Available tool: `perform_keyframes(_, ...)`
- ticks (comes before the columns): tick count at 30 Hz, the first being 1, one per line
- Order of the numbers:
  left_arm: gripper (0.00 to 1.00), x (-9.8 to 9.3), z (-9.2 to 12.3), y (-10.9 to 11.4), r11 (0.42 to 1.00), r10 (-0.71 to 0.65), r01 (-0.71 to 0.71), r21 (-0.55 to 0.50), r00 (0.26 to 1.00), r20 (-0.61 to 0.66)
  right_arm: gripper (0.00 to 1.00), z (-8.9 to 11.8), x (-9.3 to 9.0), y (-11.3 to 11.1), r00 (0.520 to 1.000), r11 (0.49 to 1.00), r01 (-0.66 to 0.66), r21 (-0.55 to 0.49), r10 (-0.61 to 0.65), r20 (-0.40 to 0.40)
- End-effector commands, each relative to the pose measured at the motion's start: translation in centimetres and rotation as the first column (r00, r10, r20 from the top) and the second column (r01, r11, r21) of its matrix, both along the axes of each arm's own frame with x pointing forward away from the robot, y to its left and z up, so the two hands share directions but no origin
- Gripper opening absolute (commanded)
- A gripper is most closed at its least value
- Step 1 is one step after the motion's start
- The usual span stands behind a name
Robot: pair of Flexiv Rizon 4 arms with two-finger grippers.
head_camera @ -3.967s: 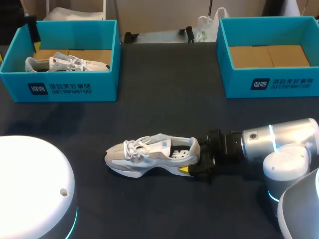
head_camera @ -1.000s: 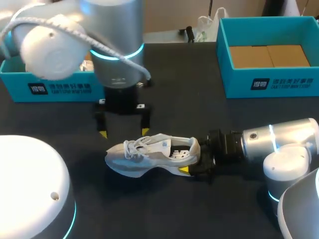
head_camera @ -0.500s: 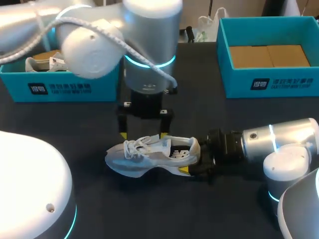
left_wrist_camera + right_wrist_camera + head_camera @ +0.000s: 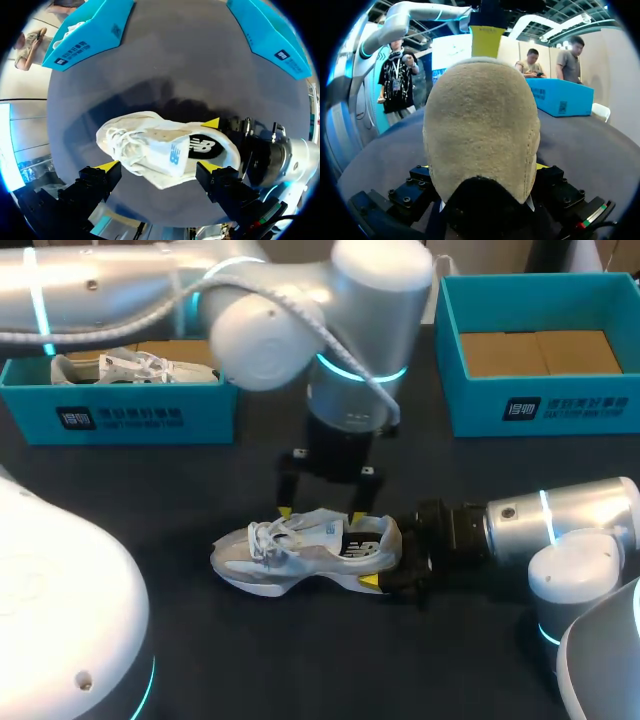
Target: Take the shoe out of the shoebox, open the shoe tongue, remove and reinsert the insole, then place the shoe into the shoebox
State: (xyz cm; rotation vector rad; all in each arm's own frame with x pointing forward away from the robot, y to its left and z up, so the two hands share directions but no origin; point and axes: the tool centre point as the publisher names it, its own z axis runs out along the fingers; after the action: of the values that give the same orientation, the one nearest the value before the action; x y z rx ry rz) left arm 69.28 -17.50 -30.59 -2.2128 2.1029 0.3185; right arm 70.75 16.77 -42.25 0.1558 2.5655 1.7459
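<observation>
Shoe (image 4: 305,552) out of its box, upright on sole on table (image 4: 300,670). Heel wedged between right gripper (image 4: 385,568) fingers, toe pointing away from them. No shift over last 4 s: same spot, same clamp. Both R fingers pressed to heel sides, i.e. grasping it as an anchor.

Change all on other side. 4 s ago, no left arm near. 1 s ago, hanging beyond the toe-side laces (image 4: 122,145). Now carried along the shoe, so left gripper (image 4: 321,514) straddles tongue (image 4: 167,152) and collar. L fingers spread wide, one by the laces, one by the collar opening, holding nothing; contact w/ shoe not clear. Seen from left wrist: tongue right between the spread fingers, R fingertip just ahead at the heel.

Meaning for task: take-out step done, tongue-opening about to start. Insole (image 4: 202,146) not yet pulled, visible inside collar. Prob. needs lowering and pinching the tongue next, w/ R hold bracing.

Further out: left shoebox (image 4: 120,418) w/ second shoe (image 4: 130,368) well beyond L fingers. Right shoebox (image 4: 545,405), no shoe in it, well apart from R fingers.
</observation>
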Motion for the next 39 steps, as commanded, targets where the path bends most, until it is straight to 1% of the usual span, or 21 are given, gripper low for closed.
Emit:
perform_keyframes(1,1.0,0.4,-1.3,-1.5,0.99,-0.012,0.016,0.143,1.0,-0.024,0.0,0.1,0.0,0.1,1.0,1.0,0.0,-0.006,0.0,-0.001)
perform_keyframes(9,1.0,0.2,-2.7,-1.2,0.979,-0.008,0.015,0.201,0.999,-0.035,0.0,0.1,0.0,0.1,1.0,1.0,0.0,-0.006,0.0,-0.001)
perform_keyframes(20,1.0,0.4,-4.6,0.1,0.962,0.02,0.004,0.272,0.996,-0.085,0.0,0.1,0.0,0.1,1.0,1.0,0.0,-0.006,0.0,-0.001)
perform_keyframes(25,0.96,0.1,-5.1,0.6,0.949,0.023,0.009,0.316,0.995,-0.097,0.0,0.1,0.0,0.1,1.0,1.0,0.0,-0.006,0.0,-0.001)
perform_keyframes(27,0.88,0.1,-5.1,0.8,0.947,0.024,0.01,0.321,0.995,-0.101,0.0,0.1,0.0,0.1,1.0,1.0,0.0,-0.006,0.0,-0.001)
perform_keyframes(28,0.82,0.1,-5.0,1.0,0.947,0.024,0.01,0.322,0.995,-0.101,0.0,0.1,0.0,0.1,1.0,1.0,0.0,-0.006,0.0,-0.001)
perform_keyframes(29,0.74,0.0,-4.8,1.1,0.947,0.027,0.009,0.321,0.994,-0.105,0.0,0.1,0.0,0.1,1.0,1.0,0.0,-0.006,0.0,-0.001)
perform_keyframes(33,0.48,-0.2,-4.1,1.7,0.948,0.023,0.014,0.318,0.993,-0.113,0.0,0.1,0.0,0.1,1.0,1.0,0.0,-0.006,0.0,-0.001)
perform_keyframes(36,0.45,-0.5,-3.5,2.0,0.95,0.021,0.015,0.311,0.993,-0.112,0.0,0.1,0.0,0.1,1.0,1.0,0.0,-0.006,0.0,-0.001)
perform_keyframes(39,0.33,-0.7,-2.8,2.3,0.956,0.022,0.01,0.294,0.994,-0.107,0.0,0.1,0.0,0.1,1.0,1.0,0.0,-0.006,0.0,-0.001)
